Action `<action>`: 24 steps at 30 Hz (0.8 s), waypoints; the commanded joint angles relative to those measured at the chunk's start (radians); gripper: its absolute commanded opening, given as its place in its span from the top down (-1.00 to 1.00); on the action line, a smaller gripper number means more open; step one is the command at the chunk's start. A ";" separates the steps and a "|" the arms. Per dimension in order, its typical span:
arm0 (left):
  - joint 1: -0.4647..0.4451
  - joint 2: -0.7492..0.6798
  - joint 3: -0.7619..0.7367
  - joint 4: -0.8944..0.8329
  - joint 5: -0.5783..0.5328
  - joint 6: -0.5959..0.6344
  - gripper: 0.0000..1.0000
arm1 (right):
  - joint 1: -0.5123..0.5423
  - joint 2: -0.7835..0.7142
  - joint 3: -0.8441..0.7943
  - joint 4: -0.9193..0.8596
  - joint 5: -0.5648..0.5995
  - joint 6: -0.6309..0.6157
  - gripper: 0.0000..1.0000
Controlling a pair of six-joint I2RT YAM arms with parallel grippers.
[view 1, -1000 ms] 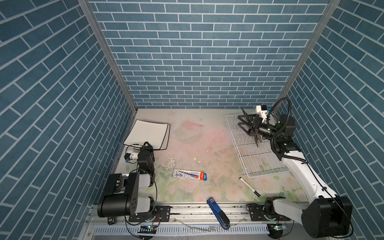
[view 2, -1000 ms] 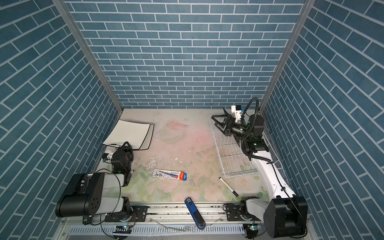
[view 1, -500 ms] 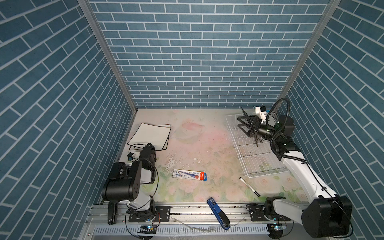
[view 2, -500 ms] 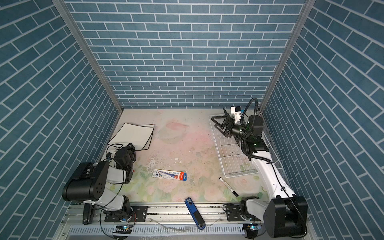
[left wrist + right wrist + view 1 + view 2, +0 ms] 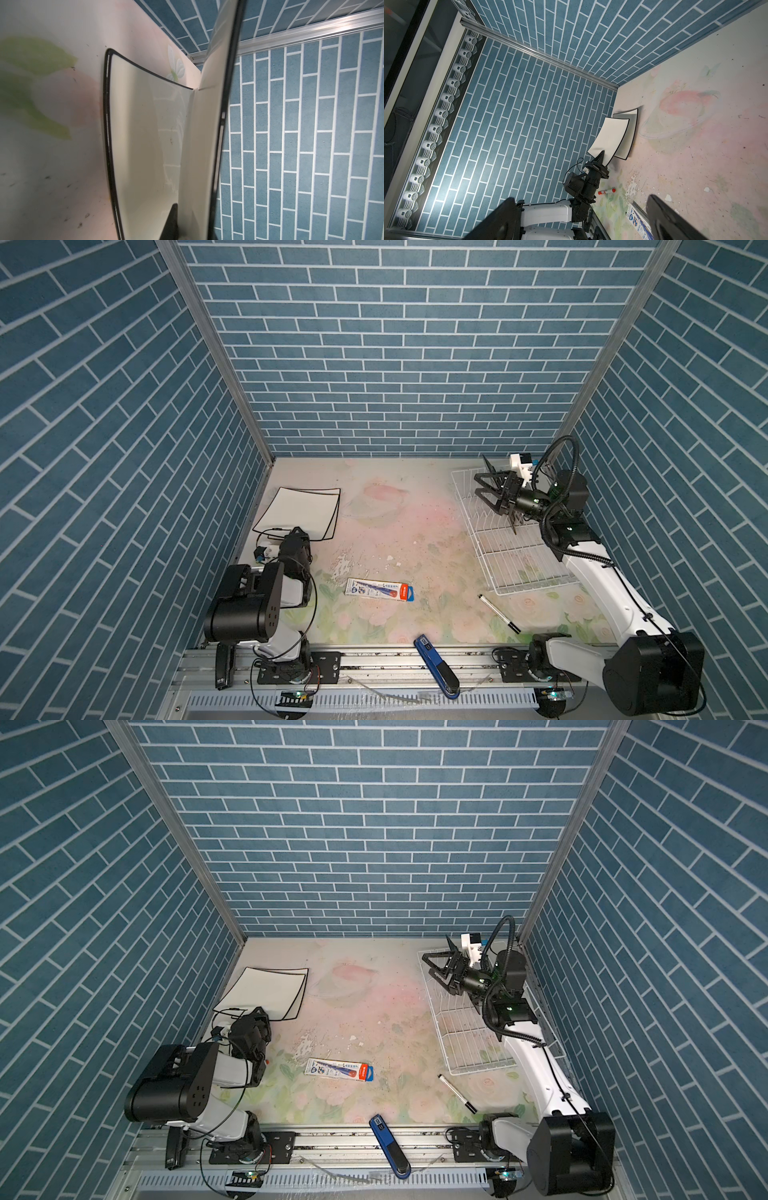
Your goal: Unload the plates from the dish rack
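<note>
Left gripper [image 5: 600, 156]: clamped on the near corner of a square plate [image 5: 609, 136], held tilted.
Second plate [image 5: 631, 133]: flat on the table [image 5: 395, 531], far left, partly under the held one.
Right gripper [image 5: 478, 484]: fingers spread wide, empty, above the rack's far end.
Rack [image 5: 505, 549]: right side.

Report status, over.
Left gripper shut on tilted square white black-rimmed plate over matching flat plate. Right gripper open above white wire dish rack, no plates seen. Nothing blocking.
</note>
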 commanded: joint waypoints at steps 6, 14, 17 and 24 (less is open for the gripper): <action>0.005 -0.066 0.047 0.076 -0.043 -0.015 1.00 | 0.002 0.011 -0.004 -0.019 -0.006 -0.059 -0.96; 0.007 -0.073 0.051 0.054 -0.060 -0.013 1.00 | 0.002 0.023 -0.005 -0.014 -0.014 -0.061 -0.95; 0.006 -0.063 0.054 0.059 -0.061 -0.017 1.00 | 0.002 0.026 -0.002 -0.014 -0.013 -0.061 -0.95; 0.008 -0.058 0.068 0.018 -0.063 -0.033 1.00 | 0.002 0.026 0.000 -0.010 -0.012 -0.060 -0.94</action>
